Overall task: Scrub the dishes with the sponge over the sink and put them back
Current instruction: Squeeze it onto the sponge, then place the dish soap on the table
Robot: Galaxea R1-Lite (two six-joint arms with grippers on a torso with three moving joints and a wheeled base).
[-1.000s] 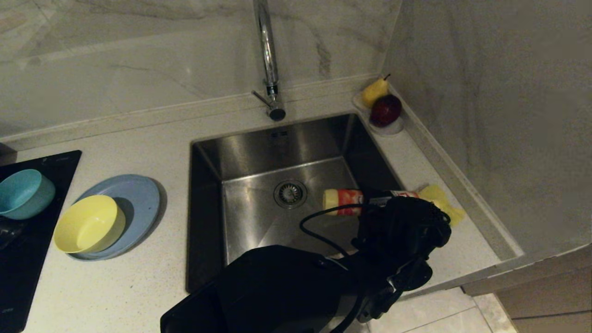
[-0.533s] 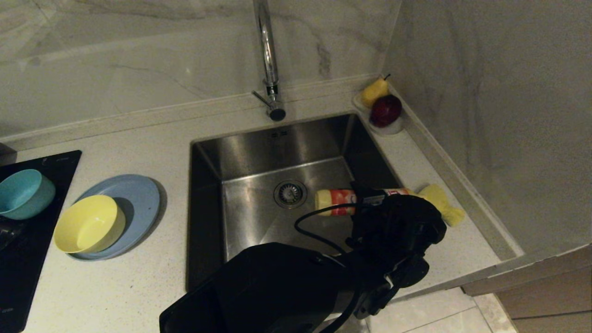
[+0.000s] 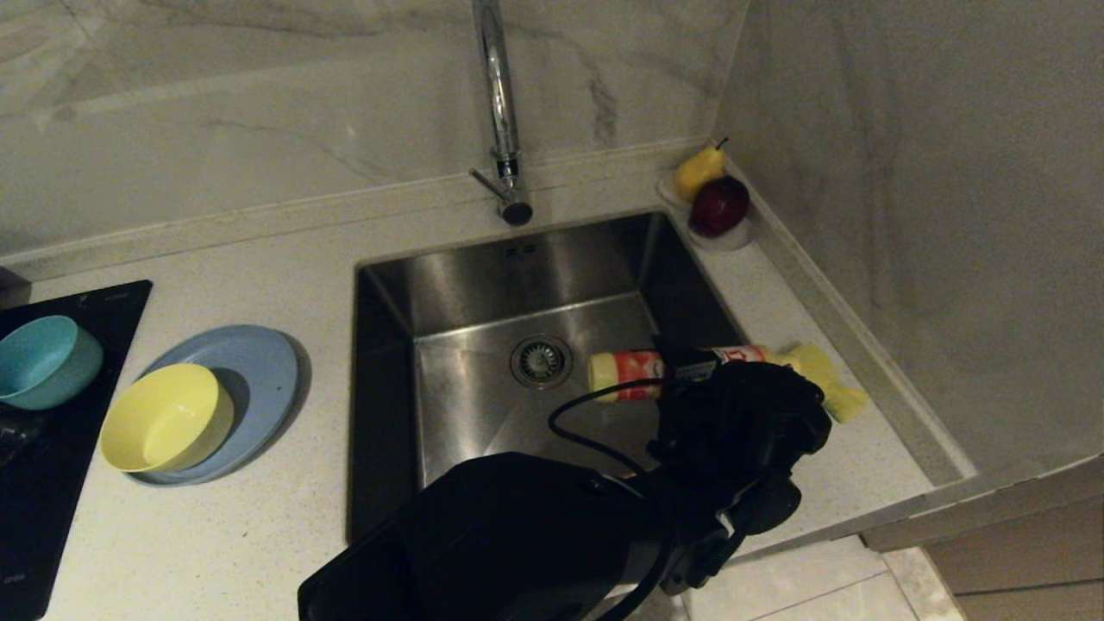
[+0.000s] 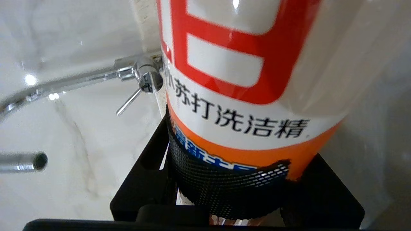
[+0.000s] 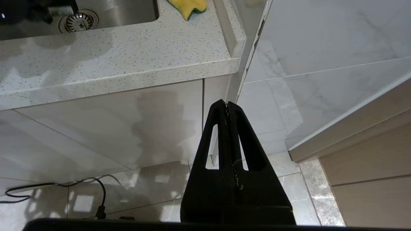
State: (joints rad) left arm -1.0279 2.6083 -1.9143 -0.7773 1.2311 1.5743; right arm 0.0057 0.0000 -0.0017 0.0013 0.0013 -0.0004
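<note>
Three views make up this moment. From the head view, we take the sink [image 3: 535, 345], a square brushed-steel basin with a round drain strainer [image 3: 541, 360], as our landmark. Our left gripper [image 3: 690, 373] reaches over the sink's right rim, its jaws about half closed around a detergent bottle [image 3: 625, 375], a smooth cylinder lying level above the basin, pale cap end towards the strainer. Since a second ago the bottle has slid slightly towards the strainer and then stopped; we judge soap is being readied, with no scrubbing begun. The sponge [image 3: 824, 375], a soft squashed yellow pad, lies on the speckled counter right of the sink, just past the gripper. Well left of the sink, the yellow bowl [image 3: 164, 418] sits on the flat light-blue plate [image 3: 254, 362]; the teal bowl [image 3: 39, 360] rests further left on a black hob [image 3: 52, 517]. A pear [image 3: 697, 171] and red apple [image 3: 718, 205] sit at the sink's far right corner.

From the left wrist view, glossy white, red and orange label fills the frame, clamped between black mesh-faced pads [image 4: 221, 189]; the chrome tap [image 4: 141, 75] stands behind.

From the right wrist view, the right gripper [image 5: 227, 106] hangs below the counter, pressed shut and empty, well clear of the sink.
</note>
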